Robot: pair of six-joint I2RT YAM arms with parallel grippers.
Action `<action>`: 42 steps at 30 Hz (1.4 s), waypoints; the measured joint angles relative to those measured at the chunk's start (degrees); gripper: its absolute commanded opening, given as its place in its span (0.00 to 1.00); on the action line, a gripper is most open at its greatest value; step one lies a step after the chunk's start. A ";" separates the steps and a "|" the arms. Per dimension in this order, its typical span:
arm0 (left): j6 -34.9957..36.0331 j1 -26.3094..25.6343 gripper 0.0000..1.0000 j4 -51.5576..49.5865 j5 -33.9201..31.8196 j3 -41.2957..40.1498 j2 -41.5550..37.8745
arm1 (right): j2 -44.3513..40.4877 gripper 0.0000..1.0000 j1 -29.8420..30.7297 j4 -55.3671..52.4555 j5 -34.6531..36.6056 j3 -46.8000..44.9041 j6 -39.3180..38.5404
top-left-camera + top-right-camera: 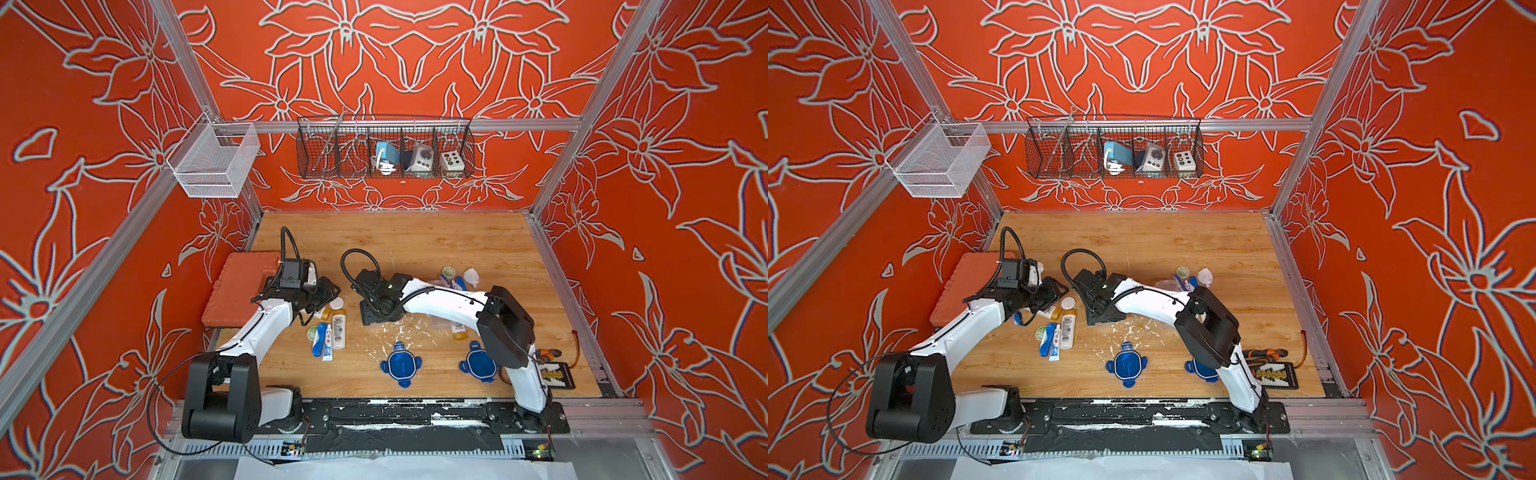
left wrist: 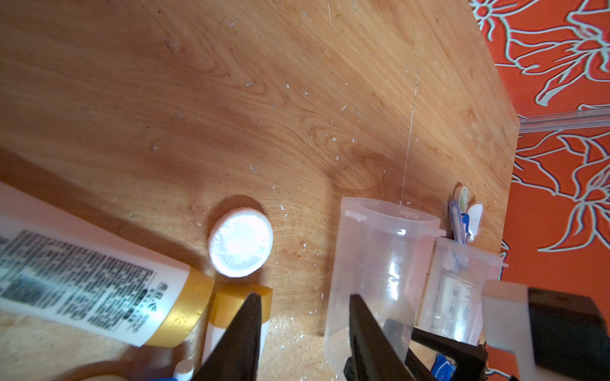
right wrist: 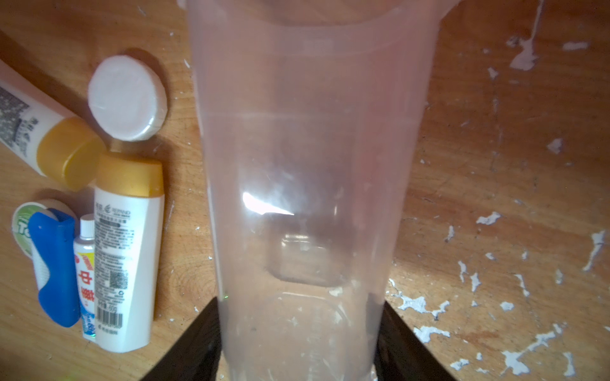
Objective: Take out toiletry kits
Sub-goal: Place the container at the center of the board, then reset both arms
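Toiletry kit [image 1: 338,332] out on the worktop [image 1: 415,249], clear tub [image 3: 307,165] in the right jaws
In both top views its bottle [image 1: 1067,330], tube [image 1: 1055,347] and blue toothbrush [image 1: 1047,338] lie side by side just beside the left jaws; in the left wrist view those jaws stand apart, a round white piece [image 2: 241,243] just beyond them; in the right wrist view the right jaws clamp the empty tub's sides

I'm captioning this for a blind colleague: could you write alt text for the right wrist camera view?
A clear tub, apparently empty, fills the middle, gripped near its base by the right pincer. Beside it on the wooden table lie two white bottles with amber caps, a white disc, a blue toothbrush and a small tube.
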 measured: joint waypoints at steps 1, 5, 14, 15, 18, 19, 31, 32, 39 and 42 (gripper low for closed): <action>0.00 0.00 0.41 0.00 0.00 0.00 0.00 | 0.00 0.80 0.00 0.11 -0.28 0.00 0.17; -0.13 -0.33 0.41 0.00 0.00 0.00 0.00 | -0.02 0.91 0.00 0.42 -0.79 -0.04 0.02; -0.11 -1.14 0.49 -2.49 -0.83 1.05 -0.17 | -5.46 0.98 0.00 -1.11 0.87 -2.56 -1.68; -0.13 -1.25 0.49 -2.95 -1.01 1.55 -0.37 | -7.41 0.98 0.00 -1.09 1.36 -3.56 -1.92; -0.17 -1.38 0.51 -4.26 -1.97 3.41 -1.66 | -15.13 0.98 -0.04 -0.55 2.95 -8.15 -3.06; -0.17 -1.40 0.52 -4.61 -2.14 3.98 -2.16 | -18.38 0.98 -0.15 -0.09 3.74 -10.19 -3.50; 0.52 -4.44 0.63 -4.59 -5.25 8.57 -5.46 | -64.83 0.98 -9.22 5.16 23.96 -38.05 -13.38; 1.03 -4.44 0.63 -3.93 -5.97 8.57 -5.86 | -68.04 0.98 -9.20 5.70 26.97 -40.89 -15.13; 7.67 -4.44 0.64 7.17 -15.87 5.49 -9.70 | -88.11 0.98 -12.33 9.03 39.60 -59.98 -26.56; 11.76 -4.44 0.69 17.11 -21.81 -2.08 -12.44 | -88.78 0.98 -18.10 11.04 42.36 -61.20 -28.98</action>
